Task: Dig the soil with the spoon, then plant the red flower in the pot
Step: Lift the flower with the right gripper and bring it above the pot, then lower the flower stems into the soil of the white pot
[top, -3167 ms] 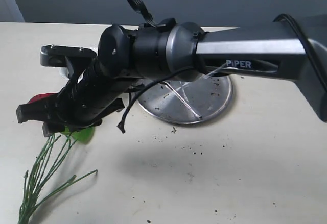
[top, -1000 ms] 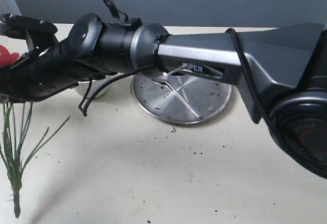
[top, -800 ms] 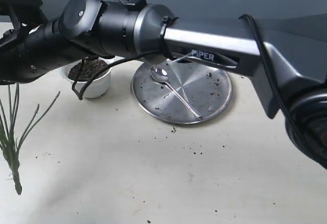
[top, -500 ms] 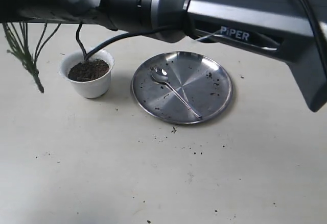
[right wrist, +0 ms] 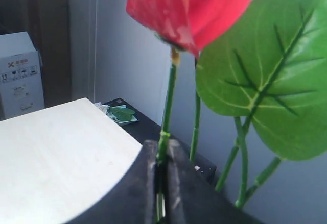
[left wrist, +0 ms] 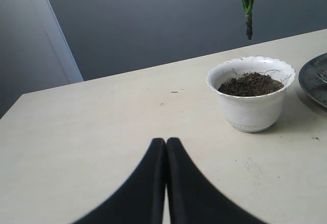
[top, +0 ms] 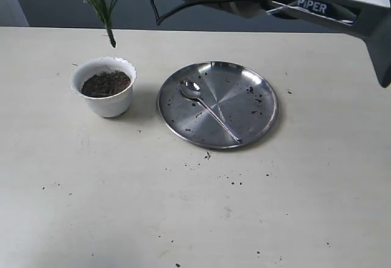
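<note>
A pale cream table [top: 183, 219] fills the exterior view. At 12 o'clock a dark grey wall [top: 49, 5] stands behind it; at 10 o'clock, 1 lighter white panel [top: 7, 11].

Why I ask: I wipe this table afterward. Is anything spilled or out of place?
Yes: dark soil crumbs are scattered on the table in front of the plate, and more specks lie on the plate around the spoon. The pot stands upright with soil inside; nothing looks tipped or broken.
</note>
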Robot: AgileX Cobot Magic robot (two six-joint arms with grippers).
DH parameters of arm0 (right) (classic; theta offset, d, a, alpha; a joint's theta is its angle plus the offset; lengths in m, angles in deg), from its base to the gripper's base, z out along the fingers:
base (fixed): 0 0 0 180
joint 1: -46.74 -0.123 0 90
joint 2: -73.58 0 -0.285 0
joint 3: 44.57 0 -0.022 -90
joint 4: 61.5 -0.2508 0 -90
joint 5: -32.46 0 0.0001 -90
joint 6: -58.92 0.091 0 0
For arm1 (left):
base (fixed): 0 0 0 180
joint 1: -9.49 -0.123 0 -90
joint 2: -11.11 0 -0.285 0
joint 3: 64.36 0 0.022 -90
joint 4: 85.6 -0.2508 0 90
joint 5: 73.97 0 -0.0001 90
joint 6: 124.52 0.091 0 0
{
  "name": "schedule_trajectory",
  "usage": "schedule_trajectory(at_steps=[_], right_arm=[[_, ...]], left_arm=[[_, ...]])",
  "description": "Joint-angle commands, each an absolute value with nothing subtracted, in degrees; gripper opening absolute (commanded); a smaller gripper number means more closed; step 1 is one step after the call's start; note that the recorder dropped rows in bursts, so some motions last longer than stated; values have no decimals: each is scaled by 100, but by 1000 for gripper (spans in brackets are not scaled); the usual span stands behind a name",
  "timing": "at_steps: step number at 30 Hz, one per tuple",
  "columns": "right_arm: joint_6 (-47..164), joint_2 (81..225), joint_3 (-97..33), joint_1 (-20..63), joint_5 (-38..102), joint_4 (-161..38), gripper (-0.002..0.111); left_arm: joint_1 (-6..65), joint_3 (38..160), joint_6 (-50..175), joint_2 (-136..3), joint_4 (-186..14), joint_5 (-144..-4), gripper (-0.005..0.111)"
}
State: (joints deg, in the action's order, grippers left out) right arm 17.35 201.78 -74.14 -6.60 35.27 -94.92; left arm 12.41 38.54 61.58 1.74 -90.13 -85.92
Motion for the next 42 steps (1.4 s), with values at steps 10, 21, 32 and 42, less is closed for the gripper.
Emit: schedule_trajectory(at_steps=[10, 21, 32, 42], right_arm=[[1785, 20401, -7430, -862, 3701, -9516, 0], [1809, 20376, -6547, -934, 4230, -9498, 0], [2620, 20153, -6402, -936, 4629, -8773, 0], [3074, 20184, -6402, -936, 4473, -8518, 0]], left_arm=[[1250, 3842, 6130, 198, -8964, -8546, 0], [1250, 3842, 6130, 198, -8964, -8546, 0], [1250, 3842, 6130, 198, -8964, -8546, 0], [1250, 3842, 6130, 198, -8964, -8546, 0]])
